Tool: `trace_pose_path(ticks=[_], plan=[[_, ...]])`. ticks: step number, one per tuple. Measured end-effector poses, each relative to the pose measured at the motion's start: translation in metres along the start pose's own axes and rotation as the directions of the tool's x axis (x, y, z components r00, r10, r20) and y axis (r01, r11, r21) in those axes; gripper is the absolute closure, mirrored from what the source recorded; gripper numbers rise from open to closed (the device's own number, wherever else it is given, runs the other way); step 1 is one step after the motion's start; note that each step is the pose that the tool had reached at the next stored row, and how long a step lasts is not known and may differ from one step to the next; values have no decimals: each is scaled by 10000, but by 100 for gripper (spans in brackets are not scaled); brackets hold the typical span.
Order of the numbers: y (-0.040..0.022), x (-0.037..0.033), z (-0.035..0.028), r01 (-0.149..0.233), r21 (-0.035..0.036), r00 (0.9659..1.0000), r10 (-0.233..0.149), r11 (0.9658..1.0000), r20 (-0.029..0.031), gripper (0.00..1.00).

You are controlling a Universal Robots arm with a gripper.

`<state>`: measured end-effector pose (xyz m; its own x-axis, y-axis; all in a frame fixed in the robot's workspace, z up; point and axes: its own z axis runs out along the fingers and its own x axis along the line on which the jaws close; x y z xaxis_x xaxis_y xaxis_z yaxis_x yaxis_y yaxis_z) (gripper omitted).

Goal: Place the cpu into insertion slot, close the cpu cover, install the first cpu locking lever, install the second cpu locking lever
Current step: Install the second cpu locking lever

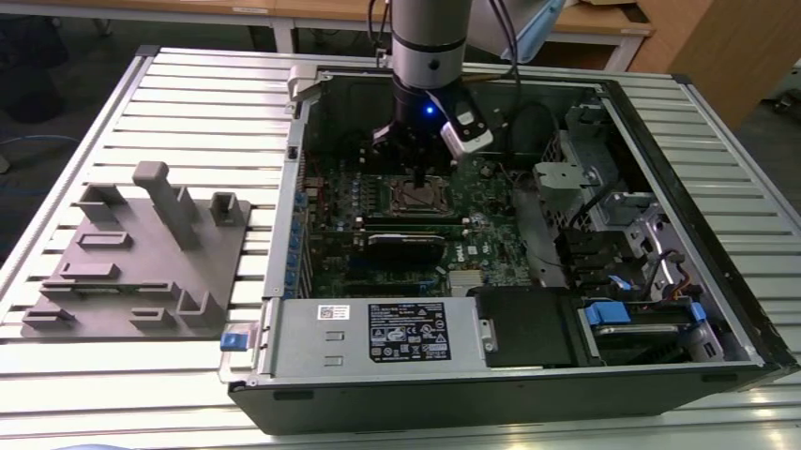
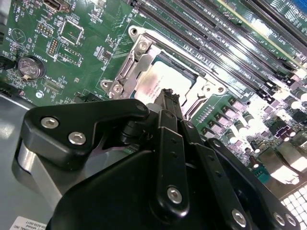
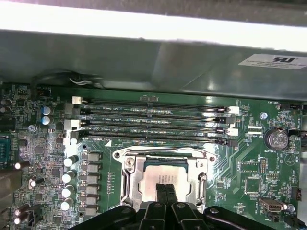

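Hovering low over the socket, the gripper [image 3: 165, 189] has its two fingertips pressed together with nothing between them, tips resting on or just above the chip [image 3: 165, 176]. In the second wrist view the same closed tips [image 2: 169, 96] sit at the near edge of the chip [image 2: 160, 84]; I can't tell whether they actually touch it.

The chip already lies flat inside the socket [image 3: 129, 184], directly under the tool. The metal cover frame [image 3: 165, 154] appears folded down around it, its window showing the chip's silver face. Levers: can't tell whether they are latched; a bright metal bar [image 2: 192, 103] runs along the socket edge just beside the fingertips.

In the exterior view the gripper [image 1: 419, 178] stands straight down inside the open computer case [image 1: 676, 103], over the socket [image 1: 419, 197] on the green board [image 1: 489, 220].

Handling judgement: chip is light, rigid and smooth-faced, with the fragile contact field below, so side edges are the place to hold it, no sliding. Cover frame is thin springy sheet metal, best pushed on its flat rim. Levers look like stiff sprung wire; press near the free end.
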<state>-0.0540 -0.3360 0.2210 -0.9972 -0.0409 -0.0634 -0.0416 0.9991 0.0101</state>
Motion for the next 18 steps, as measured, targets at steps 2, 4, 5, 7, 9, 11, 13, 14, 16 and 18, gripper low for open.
trace_pose_path(ticks=[2,4,5,7,9,11,13,14,16,18], plan=[[0,0,0,0,-3,10000,0,10000,1,89],[0,-2,-29,1,0,10000,-1,10000,0,89],[0,-2,-37,0,0,10000,0,10000,0,89],[0,-3,-41,1,3,10000,-1,10000,-17,89],[0,-3,-40,0,3,10000,0,10000,-25,89],[0,-3,-40,1,1,10000,-1,10000,-36,89],[0,-2,-40,0,2,10000,0,10000,-41,89],[0,-2,-41,-1,2,10000,1,10000,-43,89],[0,-3,-41,0,2,10000,0,10000,-48,89],[0,-3,-40,0,1,10000,0,10000,-57,89]])
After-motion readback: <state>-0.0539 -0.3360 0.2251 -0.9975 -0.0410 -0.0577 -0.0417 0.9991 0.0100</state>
